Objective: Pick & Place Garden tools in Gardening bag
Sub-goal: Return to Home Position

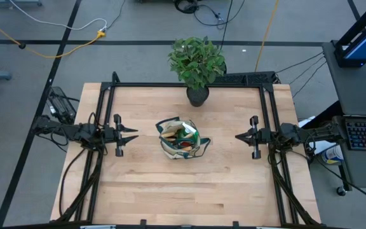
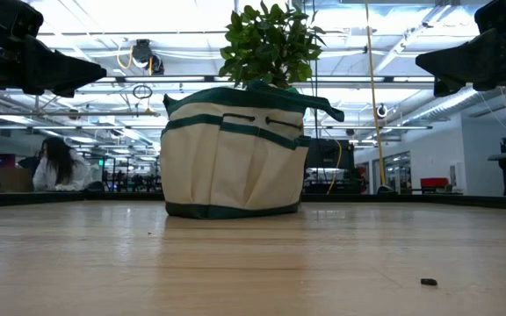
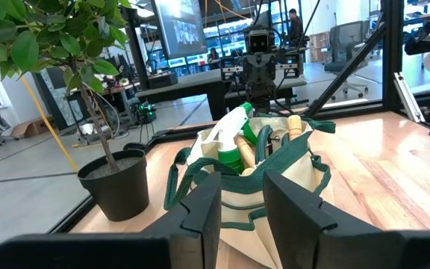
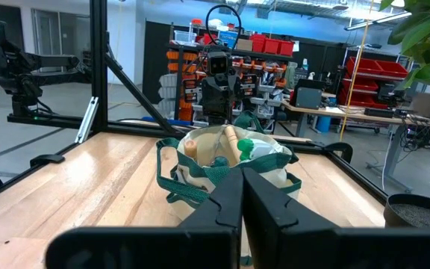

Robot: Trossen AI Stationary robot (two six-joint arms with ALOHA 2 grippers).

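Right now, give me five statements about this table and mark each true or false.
The gardening bag stands upright on the table between the two grippers. True.
The left gripper grips the bag's strap. False: it is open, apart from the bag, holding nothing.
The green spray bottle lies on the wood beside the bag. False: it sits inside the bag.
The right gripper is shut and empty. True.
The potted plant stands at a table edge, apart from the bag. True.
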